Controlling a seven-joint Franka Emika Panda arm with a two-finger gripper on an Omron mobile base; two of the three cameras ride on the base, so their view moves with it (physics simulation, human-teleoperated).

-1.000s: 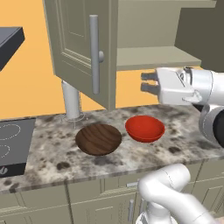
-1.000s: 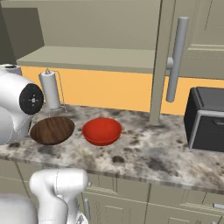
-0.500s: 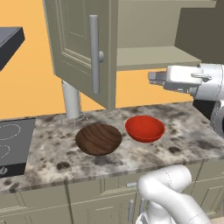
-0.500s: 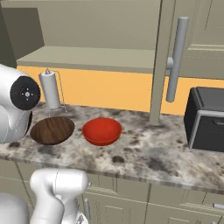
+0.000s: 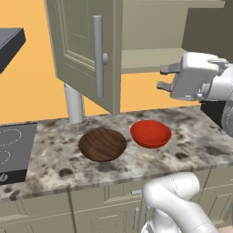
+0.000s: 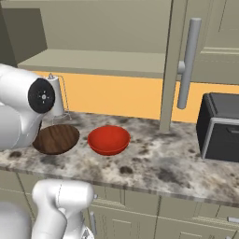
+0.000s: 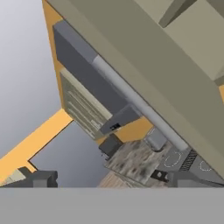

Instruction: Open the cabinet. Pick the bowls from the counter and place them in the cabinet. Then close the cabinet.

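The cabinet (image 5: 86, 54) stands with both doors swung open above the speckled table (image 5: 191, 136), its long bar handle (image 5: 98, 57) facing the room and its inner shelf (image 6: 93, 63) bare. On the table beneath it, the dark wood-grain bowl (image 5: 102, 144) sits left of the glossy red bowl (image 5: 150, 134), the two just beside each other, with a paper towel holder (image 5: 74, 105) behind them. The arm's end effector (image 5: 164, 77) hovers in the air right of the open door, above the red bowl, jaws spread wide and gripping nothing.
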